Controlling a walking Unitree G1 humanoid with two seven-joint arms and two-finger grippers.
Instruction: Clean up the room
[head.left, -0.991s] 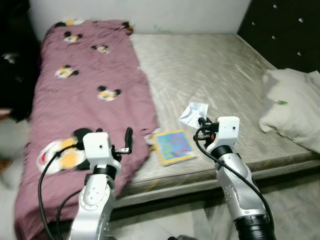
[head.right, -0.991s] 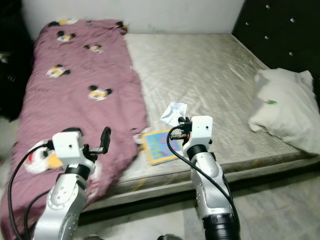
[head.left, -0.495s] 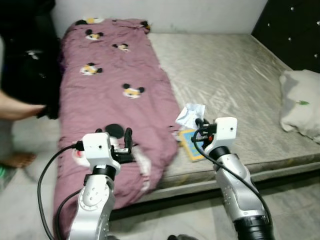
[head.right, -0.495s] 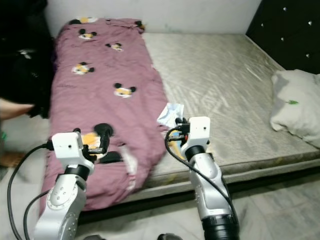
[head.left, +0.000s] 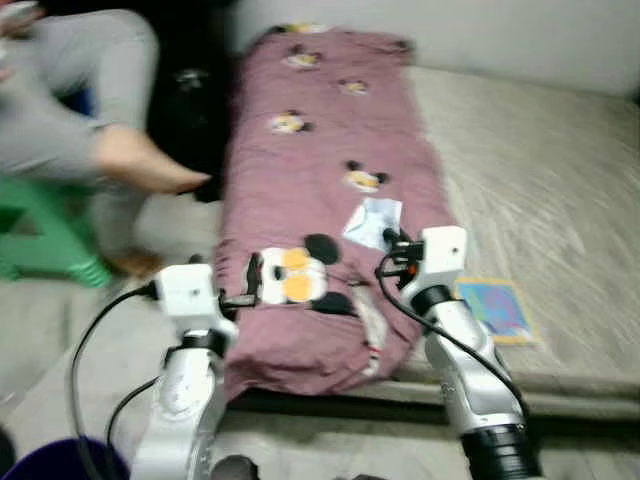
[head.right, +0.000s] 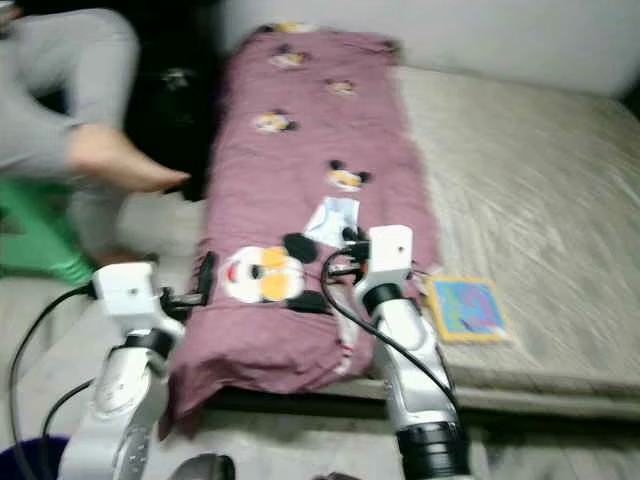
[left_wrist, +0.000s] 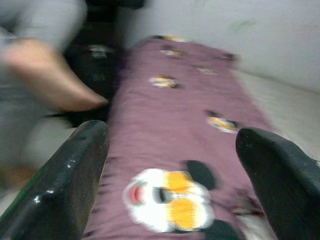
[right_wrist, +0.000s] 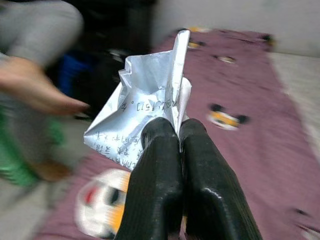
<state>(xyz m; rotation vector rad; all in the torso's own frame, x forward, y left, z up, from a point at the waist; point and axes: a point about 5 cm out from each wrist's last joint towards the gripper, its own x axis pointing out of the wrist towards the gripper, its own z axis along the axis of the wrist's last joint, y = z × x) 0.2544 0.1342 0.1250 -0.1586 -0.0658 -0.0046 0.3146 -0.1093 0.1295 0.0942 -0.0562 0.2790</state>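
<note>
**Pinching a crumpled foil wrapper above the bed**

Clamping the right claw (right_wrist: 179, 131) on the lower edge of the silvery wrapper (right_wrist: 145, 95), carried in the air over the purple blanket (head.left: 330, 150). Judging it feather-light, thin and crinkly, likely slipping or tearing if gripped loosely; best taken deep across a folded edge. Holding the left claw (left_wrist: 175, 165) wide apart and empty, hovering near the blanket's cartoon print.

Soft, even indoor light fell; motion blur smeared every view, worst on the person (head.left: 90, 120) and the bed (head.left: 560, 200).
</note>
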